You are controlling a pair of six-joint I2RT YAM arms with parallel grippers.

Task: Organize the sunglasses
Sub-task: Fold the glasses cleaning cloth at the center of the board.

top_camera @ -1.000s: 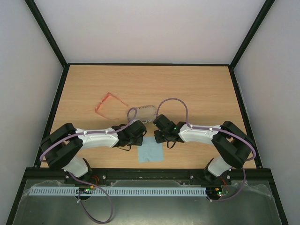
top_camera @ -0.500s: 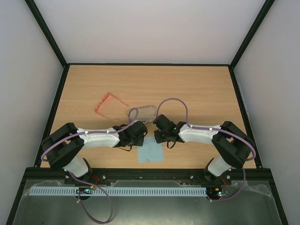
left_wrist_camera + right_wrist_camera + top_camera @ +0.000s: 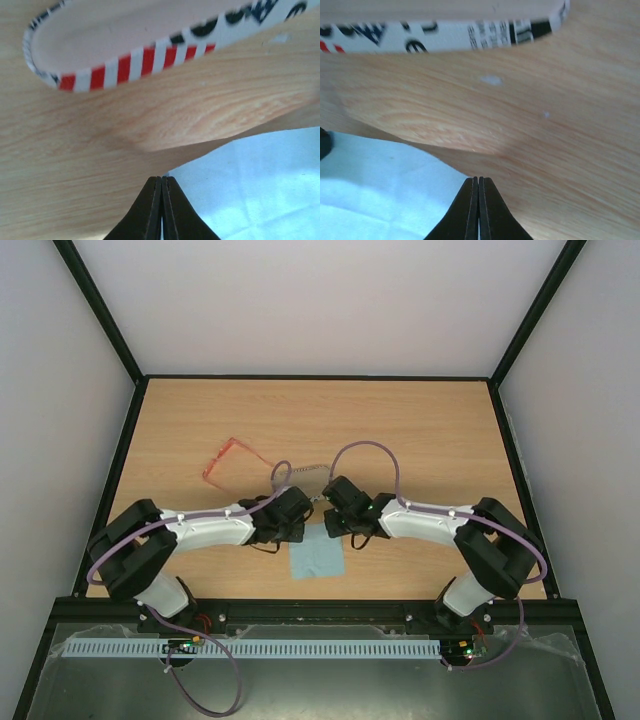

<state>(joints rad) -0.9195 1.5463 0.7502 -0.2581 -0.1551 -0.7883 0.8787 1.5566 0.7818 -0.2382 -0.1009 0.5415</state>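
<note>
The red-orange sunglasses (image 3: pixel 232 460) lie open on the wooden table, left of centre, apart from both arms. The flag-printed case (image 3: pixel 306 473) lies just beyond the two grippers, its near edge partly hidden by them. It shows open in the left wrist view (image 3: pixel 125 55) and in the right wrist view (image 3: pixel 445 32). The light blue cloth (image 3: pixel 315 553) lies near the front. My left gripper (image 3: pixel 300 526) is shut on its far left corner (image 3: pixel 240 185). My right gripper (image 3: pixel 329 524) is shut on its far right corner (image 3: pixel 380 185).
Black frame rails (image 3: pixel 125 455) border the table on the left, right and back. The arm bases stand at the near edge (image 3: pixel 320 608). Purple cables (image 3: pixel 365 452) loop above both wrists.
Both grippers have moved a little away from the bases toward the case, and the cloth has shifted with them, its far edge drawn up under the fingers.
</note>
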